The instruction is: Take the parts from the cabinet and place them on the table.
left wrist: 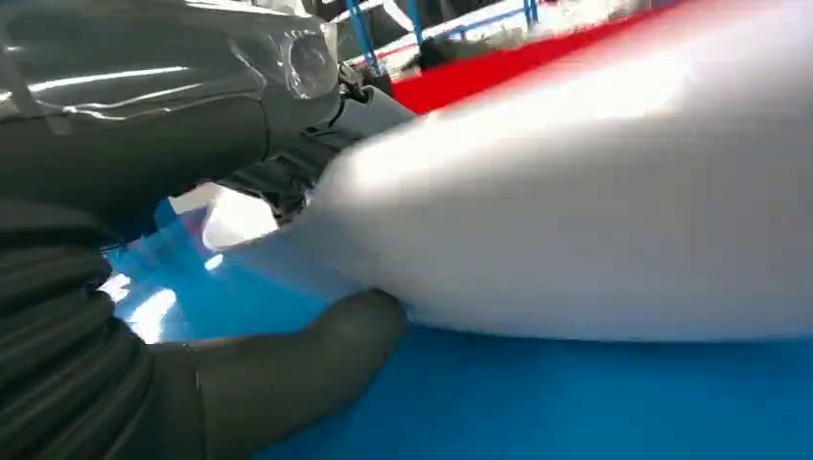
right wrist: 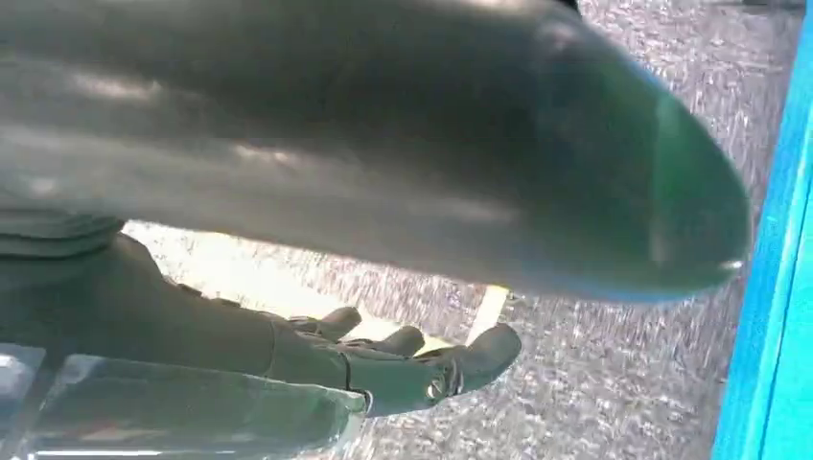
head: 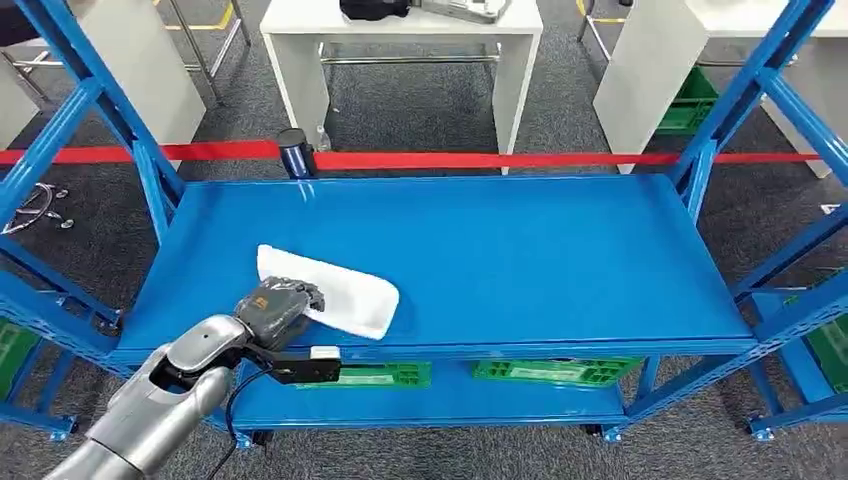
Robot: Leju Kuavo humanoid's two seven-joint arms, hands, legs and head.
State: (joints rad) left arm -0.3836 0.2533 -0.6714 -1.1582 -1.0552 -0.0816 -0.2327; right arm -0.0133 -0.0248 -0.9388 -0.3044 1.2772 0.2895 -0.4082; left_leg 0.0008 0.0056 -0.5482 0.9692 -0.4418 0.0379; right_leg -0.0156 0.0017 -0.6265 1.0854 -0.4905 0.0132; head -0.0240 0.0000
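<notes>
Left hand (head: 278, 304) rests on the near end of the white part (head: 330, 291), thumb underneath, apparently gripping it on the blue shelf (head: 520, 250). Its long axis runs away rightward from the hand. Right hand (right wrist: 383, 369) hangs empty, fingers loosely apart, over the floor.

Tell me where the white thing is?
In the head view the white part lies on the blue shelf, toward its front left corner, with the robot's left hand gripping its near end.
</notes>
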